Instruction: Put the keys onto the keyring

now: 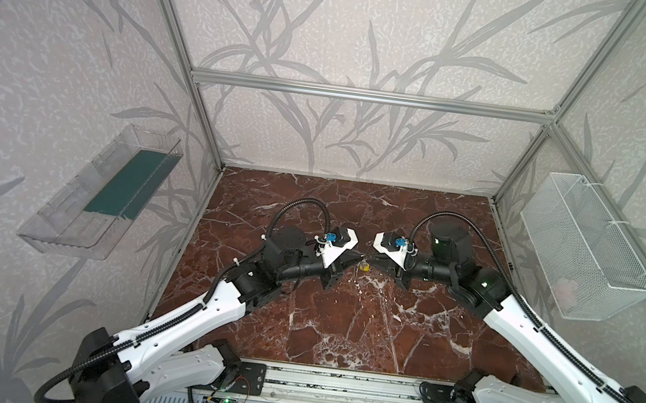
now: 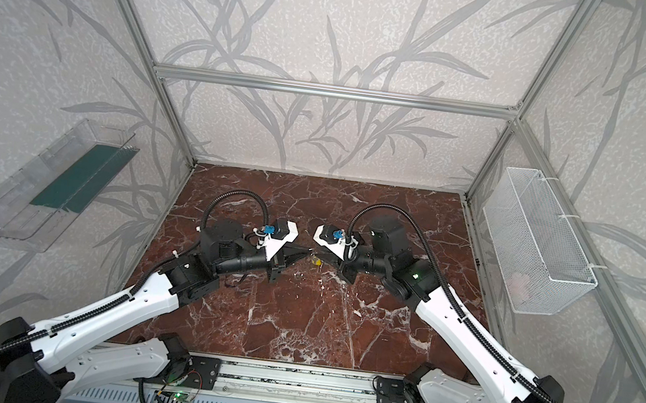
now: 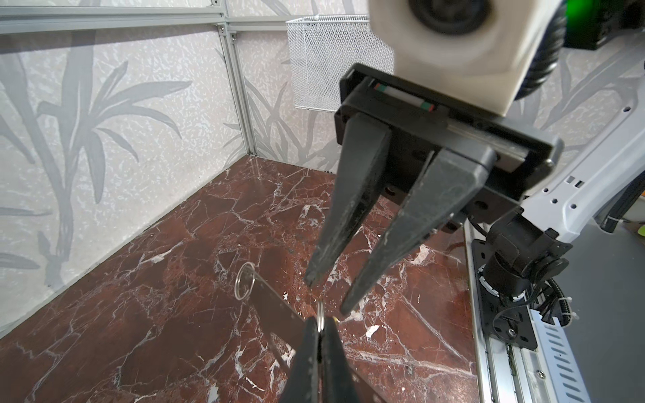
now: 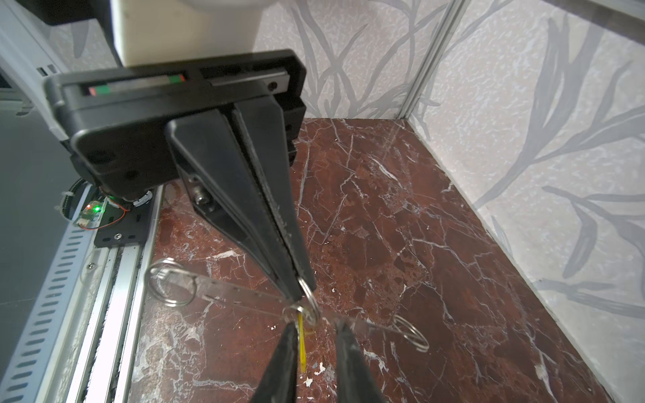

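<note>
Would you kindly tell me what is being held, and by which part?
The left claw pinches the keyring by its silver ring's edge; the right claw is open.

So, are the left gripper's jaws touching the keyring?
Touching. In the right wrist view the left gripper has its jaws shut on the keyring, pinching the wire at their tips.

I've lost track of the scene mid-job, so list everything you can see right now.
Strip: one, see-through, in the air between the grippers.
Keyring: one, silver, pinched in the left gripper.
Other rings: two, silver, one at each end of the strip.
Tag: one, yellow, hanging below the keyring.
Basket: one, white wire, right wall.
Tray: one, clear with green base, left wall.
Table: one, red-brown marble, under everything.
Left gripper: one, black, shut on the keyring.
Right gripper: one, black, open, facing the left.
</note>
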